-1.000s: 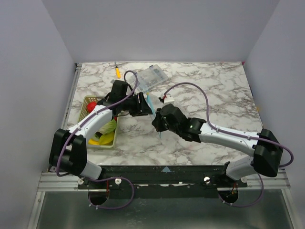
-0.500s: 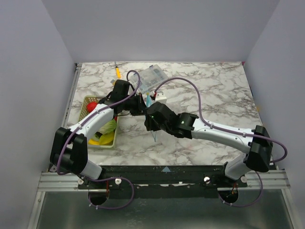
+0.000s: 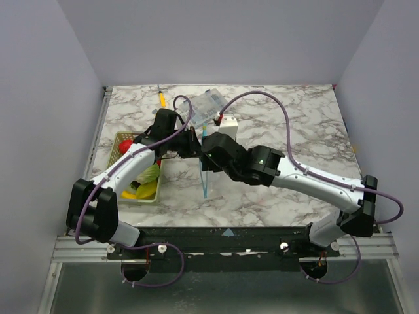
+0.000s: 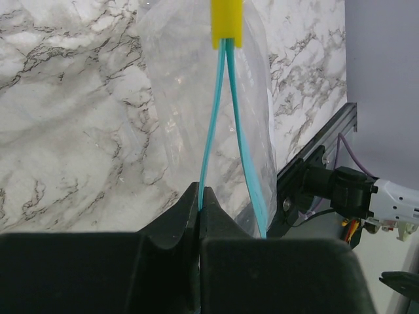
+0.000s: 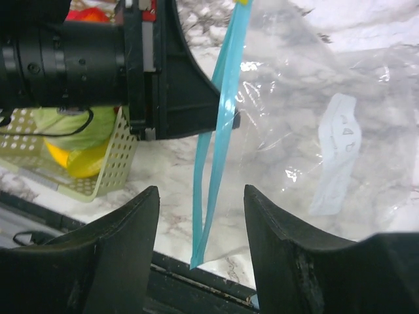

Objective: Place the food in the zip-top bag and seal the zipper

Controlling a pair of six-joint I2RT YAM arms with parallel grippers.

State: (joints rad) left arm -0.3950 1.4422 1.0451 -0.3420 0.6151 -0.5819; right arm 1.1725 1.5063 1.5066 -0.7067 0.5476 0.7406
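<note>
The zip-top bag (image 4: 190, 91) hangs clear and crinkly between the two arms. My left gripper (image 4: 200, 191) is shut on one light blue strip of the zipper (image 4: 211, 124). The other strip splays apart from it, and a yellow slider (image 4: 226, 23) joins them at the far end. From above, the left gripper (image 3: 194, 144) and the right gripper (image 3: 208, 150) meet at the zipper (image 3: 204, 176). The right gripper (image 5: 200, 209) is open, its fingers (image 5: 124, 242) either side of the hanging zipper (image 5: 219, 131) without touching it. The food (image 3: 149, 174) lies in a basket, red, green and yellow.
The yellow-green perforated basket (image 3: 118, 142) sits left of the bag, also in the right wrist view (image 5: 114, 163). A rigid clear compartment box (image 3: 209, 104) and an orange-handled tool (image 3: 162, 99) lie at the back. The table's front rail (image 5: 196, 278) runs just below the bag.
The left gripper has shut on the zipper strip. The right gripper has opened, let go and risen beside the left gripper. The bag hangs lower.
</note>
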